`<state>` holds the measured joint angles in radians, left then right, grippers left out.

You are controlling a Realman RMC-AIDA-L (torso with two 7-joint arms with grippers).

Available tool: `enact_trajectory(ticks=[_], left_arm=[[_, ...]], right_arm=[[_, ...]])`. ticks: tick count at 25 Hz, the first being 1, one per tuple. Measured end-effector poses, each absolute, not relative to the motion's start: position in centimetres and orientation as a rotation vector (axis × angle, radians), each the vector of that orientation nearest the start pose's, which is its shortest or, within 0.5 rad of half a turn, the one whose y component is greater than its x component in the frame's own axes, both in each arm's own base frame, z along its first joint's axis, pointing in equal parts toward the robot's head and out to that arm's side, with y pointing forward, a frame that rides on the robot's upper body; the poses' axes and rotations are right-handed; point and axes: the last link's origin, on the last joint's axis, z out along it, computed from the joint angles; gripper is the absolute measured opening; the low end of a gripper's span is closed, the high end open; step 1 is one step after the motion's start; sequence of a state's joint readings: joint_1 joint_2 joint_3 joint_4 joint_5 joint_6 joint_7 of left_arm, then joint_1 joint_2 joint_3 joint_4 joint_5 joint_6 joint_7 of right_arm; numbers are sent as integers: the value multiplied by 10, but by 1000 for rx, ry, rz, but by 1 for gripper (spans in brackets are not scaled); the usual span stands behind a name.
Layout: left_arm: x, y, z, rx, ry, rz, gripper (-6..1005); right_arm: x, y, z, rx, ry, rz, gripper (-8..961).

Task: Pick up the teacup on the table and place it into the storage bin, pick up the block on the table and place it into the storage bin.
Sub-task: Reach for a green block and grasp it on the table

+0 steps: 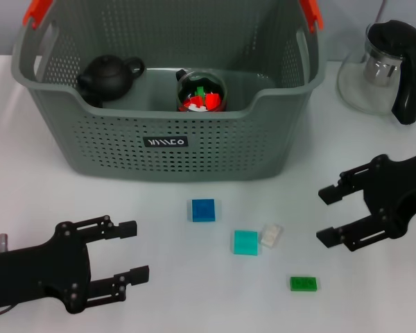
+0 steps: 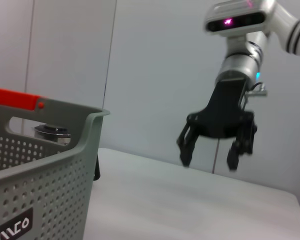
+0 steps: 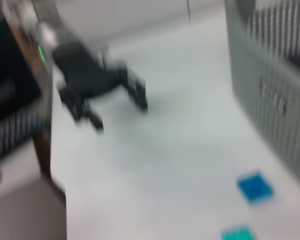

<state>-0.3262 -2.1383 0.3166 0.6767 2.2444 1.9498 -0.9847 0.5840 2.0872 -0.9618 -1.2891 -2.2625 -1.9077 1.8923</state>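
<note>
Both grippers hover over the table (image 1: 69, 194) with jaws spread, grasping nothing: the left gripper (image 1: 133, 251) at 8 o'clock, the right gripper (image 1: 326, 216) at 3 o'clock. Between them lie 4 blocks: blue (image 1: 202, 209), teal (image 1: 246, 243), clear (image 1: 271, 234) touching the teal one, and green (image 1: 304, 283) at 5 o'clock. At 12 o'clock the bin (image 1: 215, 149) holds a black teapot (image 1: 107, 76) and what looks like a cup (image 1: 201, 91) filled with red and green pieces. A pitcher (image 1: 387, 68) stands at 2 o'clock.
</note>
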Motion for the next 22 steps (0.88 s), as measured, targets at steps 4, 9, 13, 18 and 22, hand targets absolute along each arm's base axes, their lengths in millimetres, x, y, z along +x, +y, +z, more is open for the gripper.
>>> enact_trajectory(ticks=[4,9,13,18,22], left_arm=[[-307,223,5,-2712,-435,-909,690],[-307,223,4,-2711,-439,-912,690],[-308,225,3,-2699,-449,-905,690],[-309,226,3,-2683,-457,-896,691],[-310,226,3,-2680,-457,-897,691]], right_arm=[[165,332,23,-3130,420,-312,739],[148,337,2,-3111,327,-576,716],[143,336,-14,-3093,270,-712,680],[148,328,-39,-3114,220,-814,663],[154,324,-54,-3126,206,-852,650]])
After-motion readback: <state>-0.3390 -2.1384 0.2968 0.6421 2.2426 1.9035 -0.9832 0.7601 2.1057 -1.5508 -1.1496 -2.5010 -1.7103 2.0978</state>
